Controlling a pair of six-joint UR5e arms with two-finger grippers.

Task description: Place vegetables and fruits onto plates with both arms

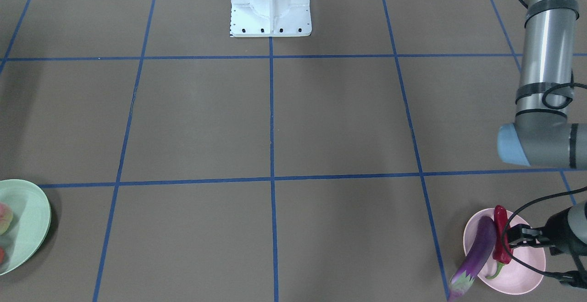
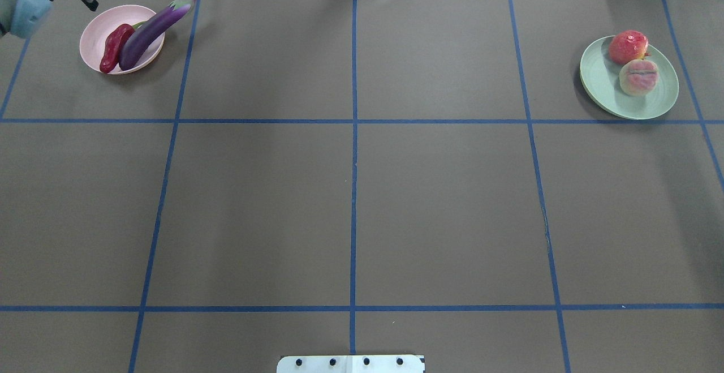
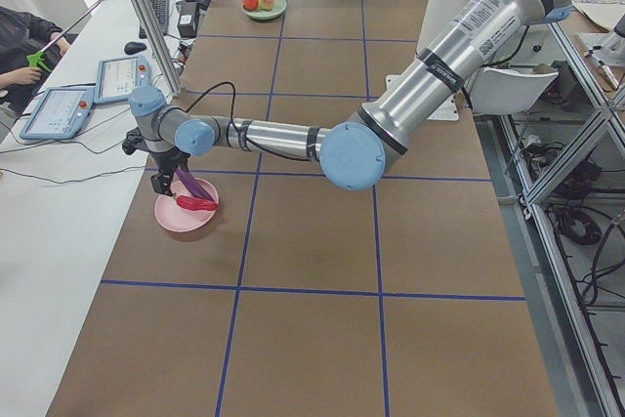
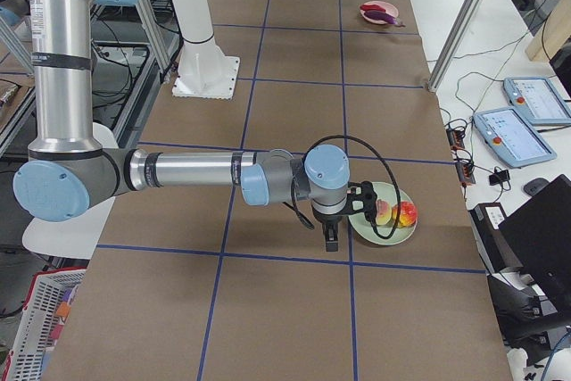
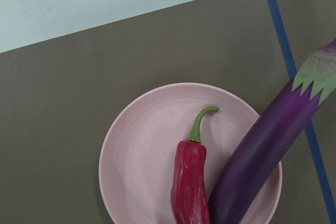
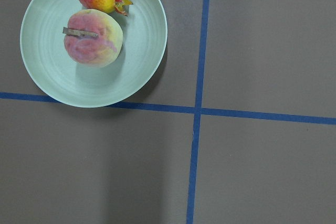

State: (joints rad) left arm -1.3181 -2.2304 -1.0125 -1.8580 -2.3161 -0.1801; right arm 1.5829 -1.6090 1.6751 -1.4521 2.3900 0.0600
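**Desk:** Where are the vegetables on your screens?

**Me:** In the overhead view I see the pink plate [image 2: 93,33] in the upper left corner. The eggplant [image 2: 150,30] lies slanted across it. Its body rests in the plate, and its pale capped end sticks out past the rim, over a blue tape line [image 2: 169,152]. The chili [image 2: 115,47] lies wholly inside the plate, just beside the eggplant. In the left wrist view the two touch near the bottom of the frame.

**Desk:** And the left gripper?

**Me:** I find the left gripper [image 1: 512,236] at the lower right of the front-facing view, over the pink plate next to the chili. Its jaws stand somewhat apart and hold nothing.

**Desk:** The fruits?

**Me:** They are at the upper right of the overhead view, on the green plate [image 2: 599,87]. The peach [image 2: 638,77] and the pomegranate [image 2: 628,46] sit close side by side. I cannot tell whether they touch.

**Desk:** The right gripper?

**Me:** I see the right gripper [image 4: 330,236] only in the right side view. It points down just left of the green plate in that frame. I cannot tell how its jaws stand.
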